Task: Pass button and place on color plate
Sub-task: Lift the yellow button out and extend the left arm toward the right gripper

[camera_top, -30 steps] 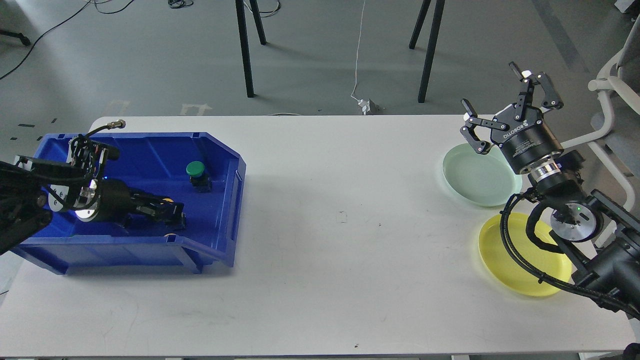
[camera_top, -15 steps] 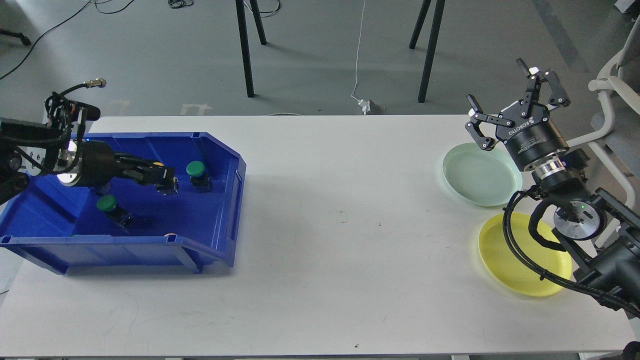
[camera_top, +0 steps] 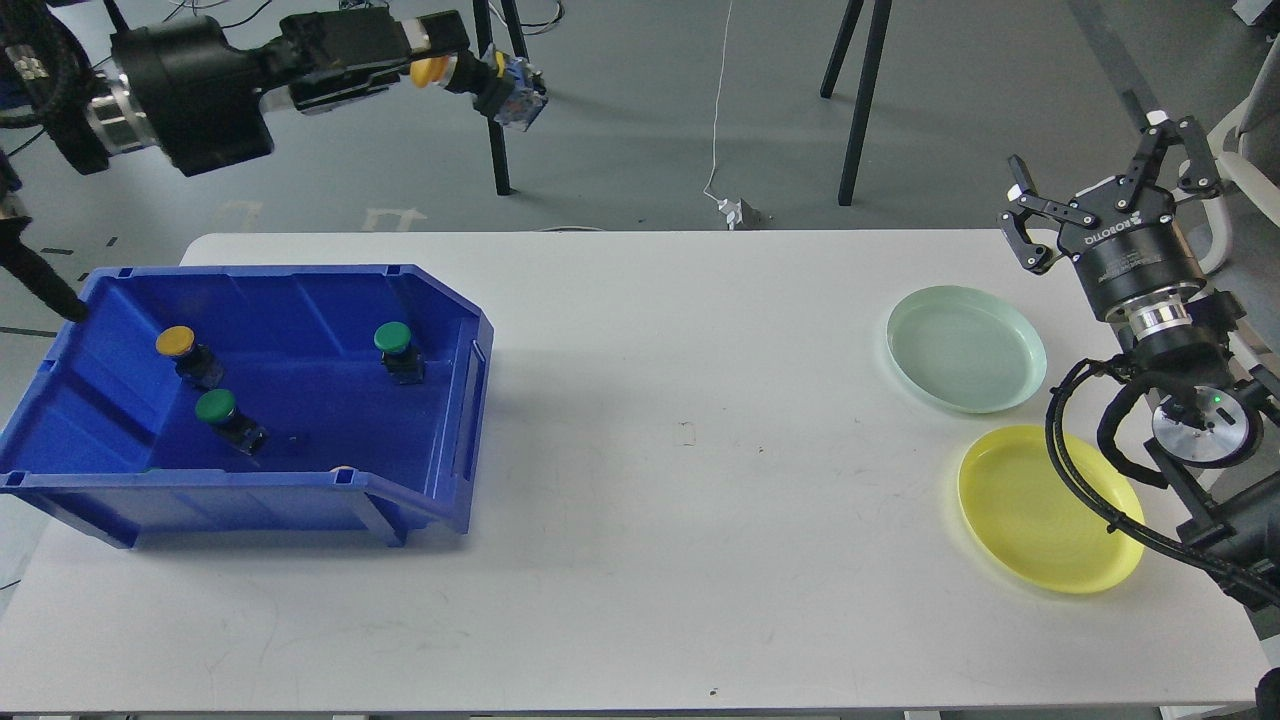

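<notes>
My left gripper [camera_top: 445,58] is raised high above the far left of the table and is shut on a yellow-capped button [camera_top: 480,78] with a black and blue body, held sideways. The blue bin [camera_top: 440,300] on the left holds a yellow button [camera_top: 178,345] and two green buttons [camera_top: 393,340] [camera_top: 217,408]. A pale green plate [camera_top: 965,348] and a yellow plate [camera_top: 1045,508] lie at the right. My right gripper [camera_top: 1105,185] is open and empty, held up behind the green plate near the table's far right edge.
Black stand legs [camera_top: 490,120] and a white cable [camera_top: 718,110] are on the floor behind the table. A white chair [camera_top: 1245,150] stands at the far right. The white table [camera_top: 680,450] is bare between bin and plates.
My left gripper has lifted out of the bin with a yellow button and swung up and right. My right gripper has moved right and slightly up, away from the green plate.
</notes>
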Tool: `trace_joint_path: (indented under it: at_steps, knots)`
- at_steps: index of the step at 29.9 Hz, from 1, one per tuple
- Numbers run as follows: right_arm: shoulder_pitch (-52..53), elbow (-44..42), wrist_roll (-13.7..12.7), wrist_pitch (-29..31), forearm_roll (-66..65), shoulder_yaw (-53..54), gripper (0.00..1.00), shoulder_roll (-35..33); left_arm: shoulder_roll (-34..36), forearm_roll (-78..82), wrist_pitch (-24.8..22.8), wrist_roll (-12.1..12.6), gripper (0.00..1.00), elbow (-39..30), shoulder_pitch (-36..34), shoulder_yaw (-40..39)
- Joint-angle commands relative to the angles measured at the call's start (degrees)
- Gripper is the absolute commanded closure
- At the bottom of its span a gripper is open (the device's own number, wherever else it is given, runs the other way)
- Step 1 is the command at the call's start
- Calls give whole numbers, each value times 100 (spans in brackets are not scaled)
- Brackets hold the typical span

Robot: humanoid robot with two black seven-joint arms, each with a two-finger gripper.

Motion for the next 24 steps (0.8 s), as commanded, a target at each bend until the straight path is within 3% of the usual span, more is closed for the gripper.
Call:
trace_joint_path:
  at_steps: [1, 5, 10, 15, 24]
  knots:
    - [-303, 691, -1, 0, -76, -47, 1, -284, -1145, -83, 0, 0, 90, 253, 428, 1]
    - [-707, 1955, -1, -14, -383, -267, 2, -670, -1840, 267, 48, 0, 90, 728, 779, 71]
    - [-1016, 2705, -1, -242, -1271, -591, 2, -750, -2175, 673, 312, 0, 90, 896, 1123, -7]
    - [-1174, 2934, -1, -357, -1430, -1172, 2, -592, -2193, 682, 444, 0, 90, 878, 1141, -8]
    - [-1183, 3022, 17, -322, -1439, -1304, 3, -144, -2193, 664, 488, 0, 90, 870, 1158, -17]
